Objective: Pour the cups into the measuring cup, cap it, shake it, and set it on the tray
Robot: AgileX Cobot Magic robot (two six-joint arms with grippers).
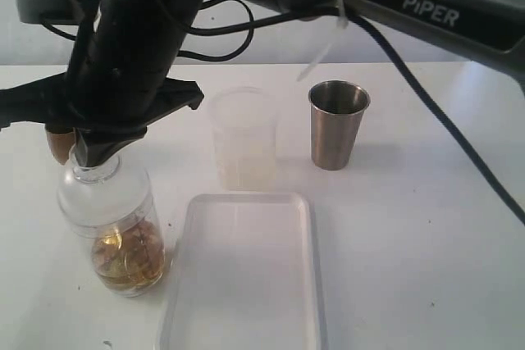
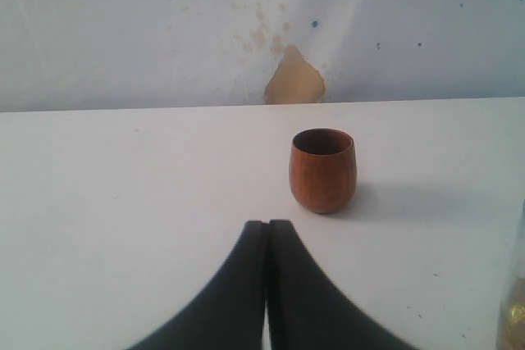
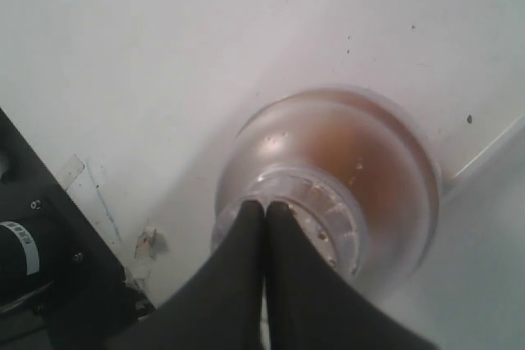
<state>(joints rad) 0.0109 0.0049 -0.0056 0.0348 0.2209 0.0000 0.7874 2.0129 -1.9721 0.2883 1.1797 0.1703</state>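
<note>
The measuring cup (image 1: 111,227) is a clear container with amber contents at its bottom and a clear cap (image 3: 316,202) on its neck; it stands left of the tray (image 1: 242,276). My right gripper (image 1: 89,152) reaches across from the right and hangs straight over it. Its jaws are shut with nothing between them, and the tips (image 3: 264,206) sit at the cap's rim. The brown wooden cup (image 2: 322,170) stands upright a short way beyond my left gripper (image 2: 267,225), which is shut and empty. The steel tumbler (image 1: 337,125) stands upright at the back right.
A frosted translucent beaker (image 1: 242,141) stands between the measuring cup and the tumbler, just behind the tray. The right arm and its cable cross the top of the exterior view. The wooden cup (image 1: 57,145) peeks out behind the right gripper.
</note>
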